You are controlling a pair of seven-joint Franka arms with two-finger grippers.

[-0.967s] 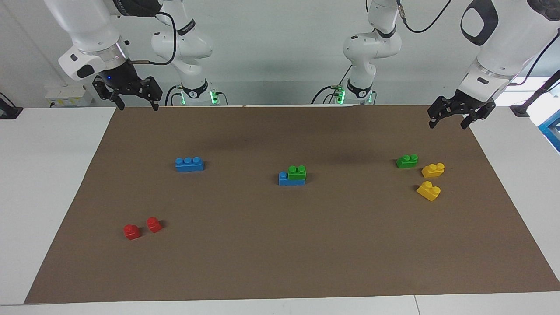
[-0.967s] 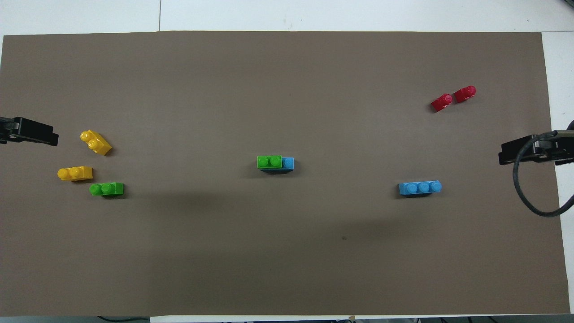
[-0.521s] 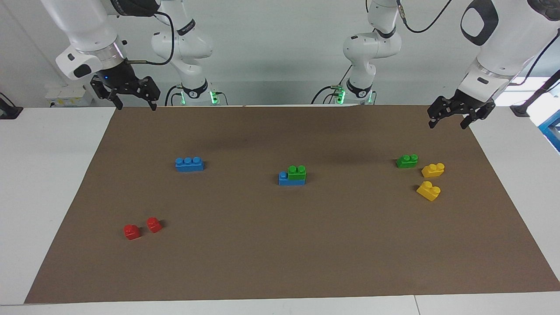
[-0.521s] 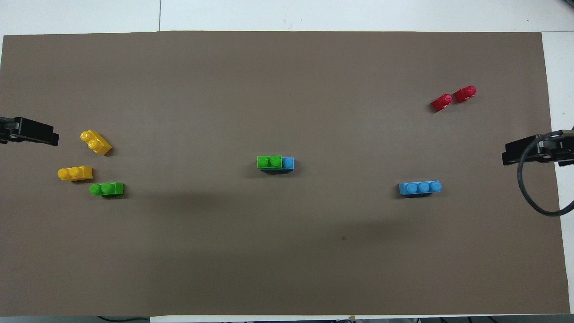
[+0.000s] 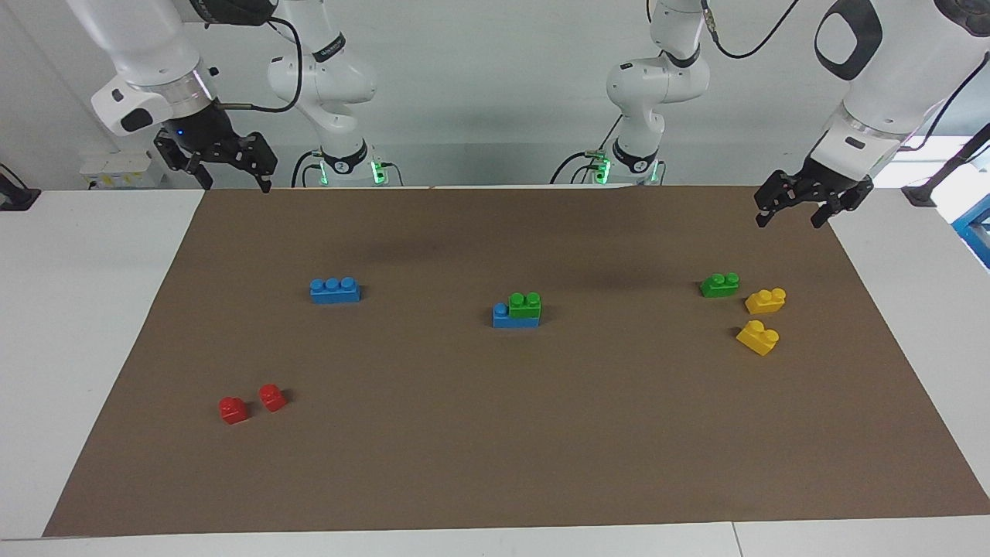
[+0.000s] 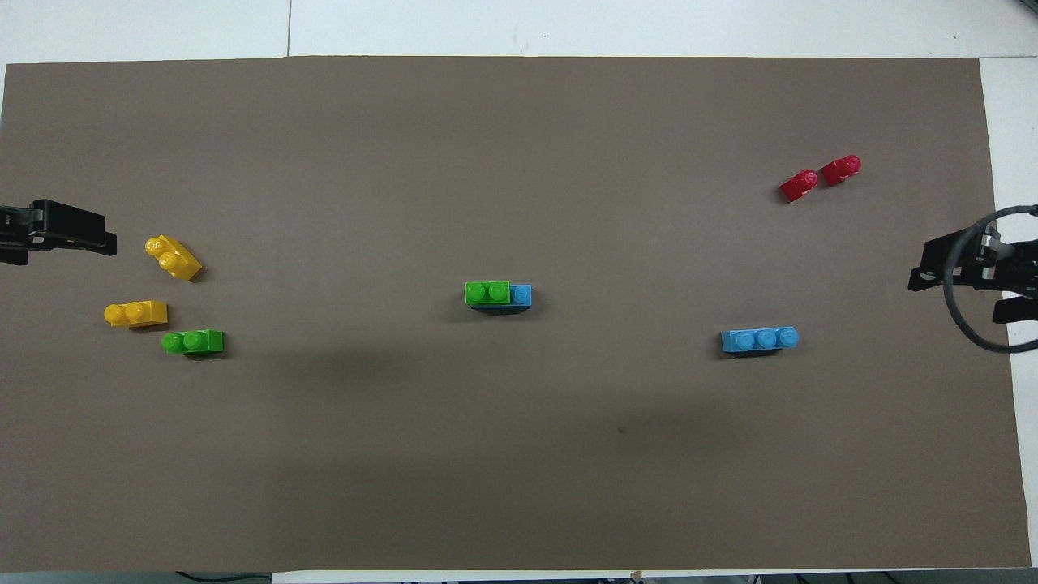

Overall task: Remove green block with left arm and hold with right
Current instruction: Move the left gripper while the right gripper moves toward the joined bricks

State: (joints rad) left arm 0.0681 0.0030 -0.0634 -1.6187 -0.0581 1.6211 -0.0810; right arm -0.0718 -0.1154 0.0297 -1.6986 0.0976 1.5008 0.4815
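A green block (image 5: pixel 525 304) with two studs sits on one end of a blue brick (image 5: pixel 506 317) in the middle of the brown mat; it also shows in the overhead view (image 6: pixel 487 292). A second green block (image 5: pixel 719 285) lies loose on the mat toward the left arm's end, beside two yellow bricks. My left gripper (image 5: pixel 787 220) hangs open and empty above the mat's edge at the left arm's end, apart from that loose block. My right gripper (image 5: pixel 236 184) hangs open and empty above the mat's edge at the right arm's end.
Two yellow two-stud bricks (image 5: pixel 766 300) (image 5: pixel 758 337) lie by the loose green block. A blue three-stud brick (image 5: pixel 335 290) lies toward the right arm's end. Two small red bricks (image 5: pixel 233 410) (image 5: pixel 271 397) lie farther from the robots there. The brown mat (image 5: pixel 495 433) covers the white table.
My right gripper has hardly moved from the right arm's end of the table. My left gripper has shifted slightly. No brick has moved.
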